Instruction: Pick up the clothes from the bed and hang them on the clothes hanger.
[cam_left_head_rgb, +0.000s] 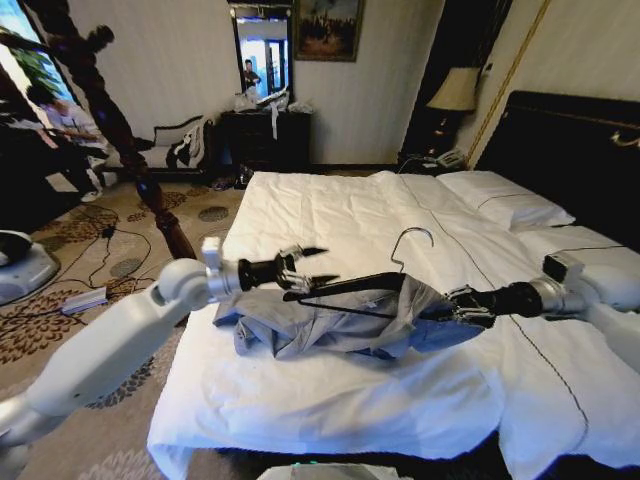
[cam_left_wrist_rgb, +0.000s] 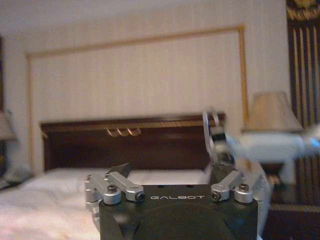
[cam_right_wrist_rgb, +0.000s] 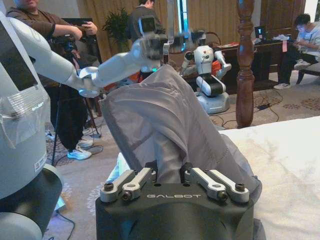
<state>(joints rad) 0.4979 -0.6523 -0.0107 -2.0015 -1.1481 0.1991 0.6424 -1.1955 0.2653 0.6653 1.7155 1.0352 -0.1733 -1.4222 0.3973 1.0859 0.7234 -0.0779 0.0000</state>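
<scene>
The clothes, a grey-blue shirt, are held bunched above the bed near its left edge. They are draped over the clothes hanger, whose whitish hook stands up above the fabric. My right gripper is shut on the shirt's right end. In the right wrist view the shirt rises as a peak in front of that gripper. My left gripper hovers at the hanger's left tip, open, fingers spread. The left wrist view shows the hook beside one finger of that gripper.
A dark carved bedpost stands off the bed's left corner. Pillows and a black headboard are at the far right, with a lamp behind. Cables and another robot's base sit on the carpet to the left.
</scene>
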